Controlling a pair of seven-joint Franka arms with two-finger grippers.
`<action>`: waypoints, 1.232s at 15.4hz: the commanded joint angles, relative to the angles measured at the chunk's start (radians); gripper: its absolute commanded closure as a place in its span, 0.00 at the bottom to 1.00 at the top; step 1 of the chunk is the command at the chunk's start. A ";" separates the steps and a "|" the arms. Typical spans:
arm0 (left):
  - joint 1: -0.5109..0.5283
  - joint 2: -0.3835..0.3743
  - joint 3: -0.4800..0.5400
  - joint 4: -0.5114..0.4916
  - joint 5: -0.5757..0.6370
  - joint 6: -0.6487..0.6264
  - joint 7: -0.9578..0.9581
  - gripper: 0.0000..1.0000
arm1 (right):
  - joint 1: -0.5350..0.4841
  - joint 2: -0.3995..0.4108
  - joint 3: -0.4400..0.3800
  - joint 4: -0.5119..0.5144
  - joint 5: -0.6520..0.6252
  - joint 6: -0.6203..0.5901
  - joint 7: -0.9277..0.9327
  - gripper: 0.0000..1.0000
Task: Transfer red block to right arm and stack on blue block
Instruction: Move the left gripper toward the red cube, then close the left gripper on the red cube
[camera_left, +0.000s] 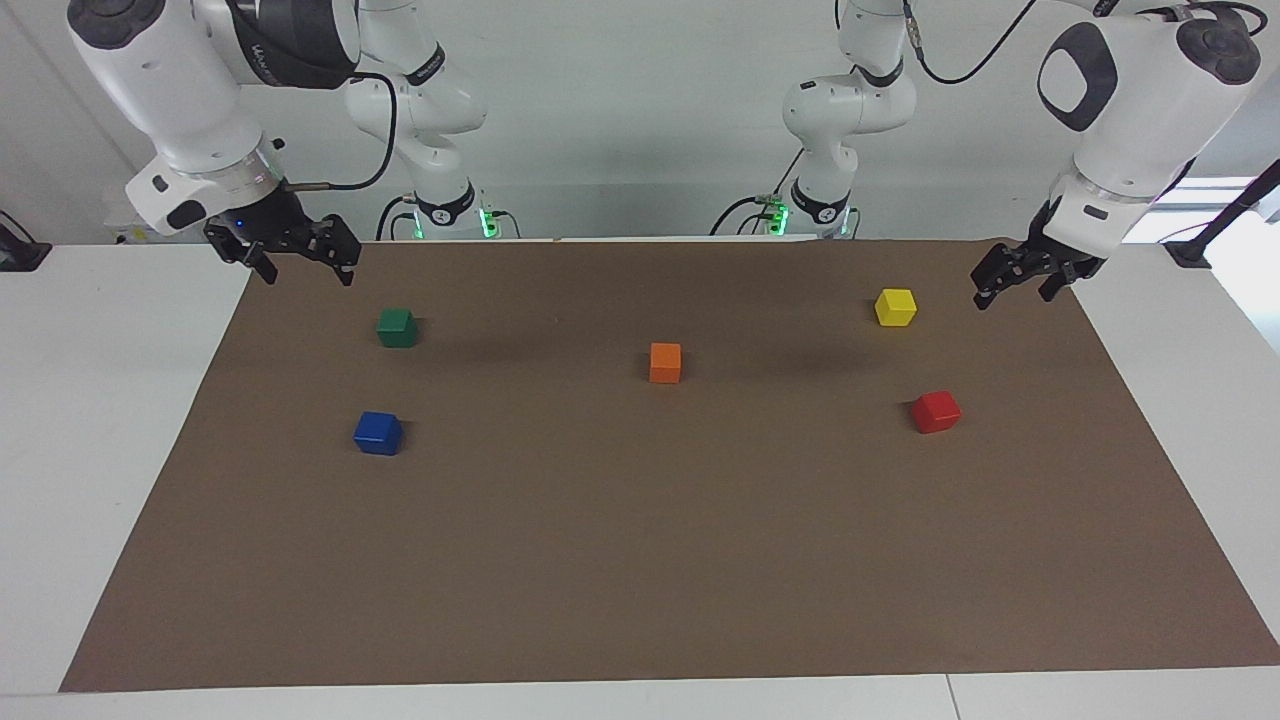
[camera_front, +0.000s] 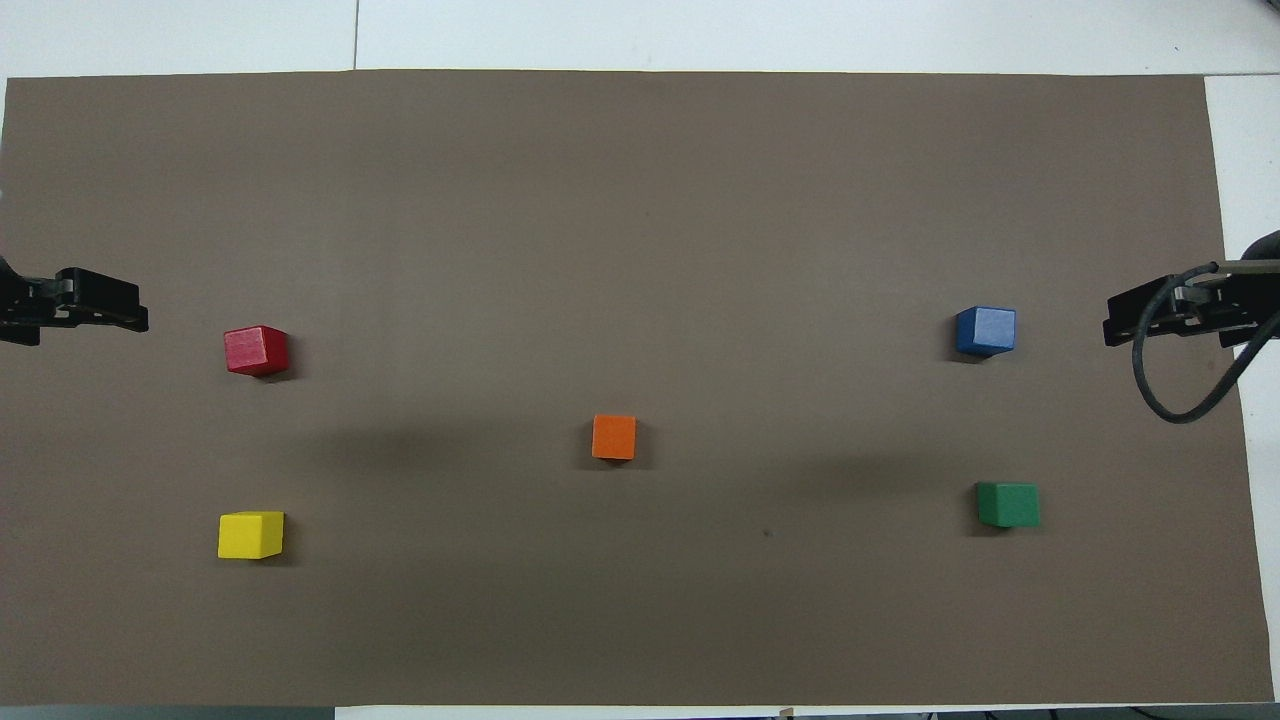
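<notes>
Red glossy cube (camera_left: 936, 411) is sitting on the brown-matted desk (camera_left: 640, 560) toward the left arm's end, untouched. Left gripper (camera_left: 1022, 283) and right gripper (camera_left: 298, 258) are hanging with jaws spread, empty. Deep-blue cube (camera_left: 378, 433) is waiting well apart; a sloppy mid-air handover would risk a drop, I'd judge.

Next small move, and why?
Probably bring the left hand over and down onto the red block. It lies untouched on the mat at that arm's end, and both hands hang empty; the blue block sits at the right arm's end.
</notes>
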 joint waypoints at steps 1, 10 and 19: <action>0.005 0.013 0.002 -0.060 -0.011 0.084 0.007 0.00 | -0.019 -0.026 0.010 -0.030 0.015 0.009 -0.029 0.00; 0.006 0.064 0.002 -0.115 -0.004 0.187 0.006 0.00 | -0.019 -0.026 0.010 -0.030 0.015 0.009 -0.029 0.00; 0.006 0.108 0.006 -0.278 -0.001 0.407 0.006 0.00 | -0.019 -0.026 0.010 -0.030 0.015 0.009 -0.029 0.00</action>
